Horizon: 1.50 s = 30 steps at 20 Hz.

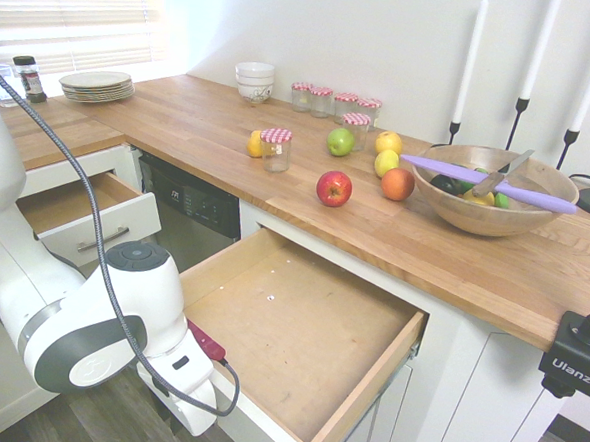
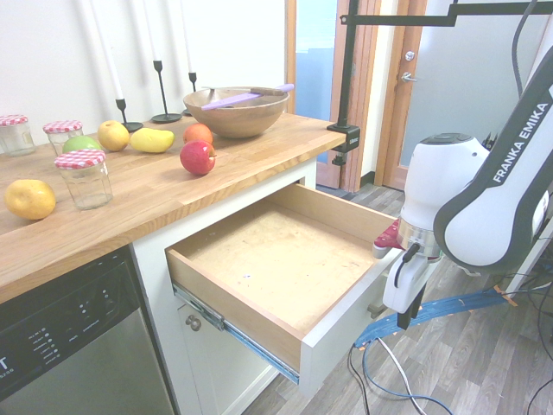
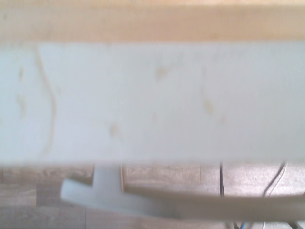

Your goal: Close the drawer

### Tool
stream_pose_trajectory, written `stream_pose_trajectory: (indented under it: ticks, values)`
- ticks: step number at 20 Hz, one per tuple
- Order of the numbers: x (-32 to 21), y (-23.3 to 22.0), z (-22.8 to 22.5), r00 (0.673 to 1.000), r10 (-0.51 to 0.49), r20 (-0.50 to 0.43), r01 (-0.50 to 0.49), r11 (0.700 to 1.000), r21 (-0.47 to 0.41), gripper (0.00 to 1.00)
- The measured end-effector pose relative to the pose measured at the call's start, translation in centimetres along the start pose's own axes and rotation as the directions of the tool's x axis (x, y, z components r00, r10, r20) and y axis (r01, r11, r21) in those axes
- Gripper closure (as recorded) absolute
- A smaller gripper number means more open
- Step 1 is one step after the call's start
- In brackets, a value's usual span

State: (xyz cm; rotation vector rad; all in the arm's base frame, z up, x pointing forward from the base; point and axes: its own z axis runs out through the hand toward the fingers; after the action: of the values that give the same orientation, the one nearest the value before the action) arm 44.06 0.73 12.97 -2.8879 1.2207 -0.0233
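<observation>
The drawer point(image 1: 298, 331) is standing pulled far out from under the front edge of the bench point(image 1: 230, 137), its wooden sides and speckled bottom showing and nothing lying inside. The white arm is reaching down just outside the drawer's white front panel, and the gripper point(image 2: 406, 303) is pointing at the floor beside that panel. In the second exterior view it is showing only as a dark tip under the white hand, and in the first exterior view the arm's own body is covering it, so I cannot tell whether its fingers are spread or pressed together.

The wrist view is giving what neither wide view does: the top edge of the white front panel close up and blurred, with a strip of wood beyond it, and the silver bar handle point(image 3: 190, 202) running along below over the wood floor.

Only the first exterior view is showing a smaller drawer point(image 1: 80, 213) standing half open by the bench's corner, a stack of plates point(image 1: 96, 85) near the window, and stacked bowls point(image 1: 254, 81) toward the wall. Both wide views are showing the wooden bowl point(image 1: 492, 193) with a purple utensil across it, a red apple point(image 1: 334, 188) near the bench's front edge, and checked-lid jars. Both wide views are showing the dishwasher front point(image 2: 69, 346) beside the drawer's cabinet.
</observation>
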Motion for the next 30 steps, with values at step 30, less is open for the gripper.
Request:
stream_pose_trajectory:
  ticks: [30]
  values:
    - [11.1,-10.6,-3.2,0.998,0.005,-0.068,0.002,0.995,0.1,1.0]
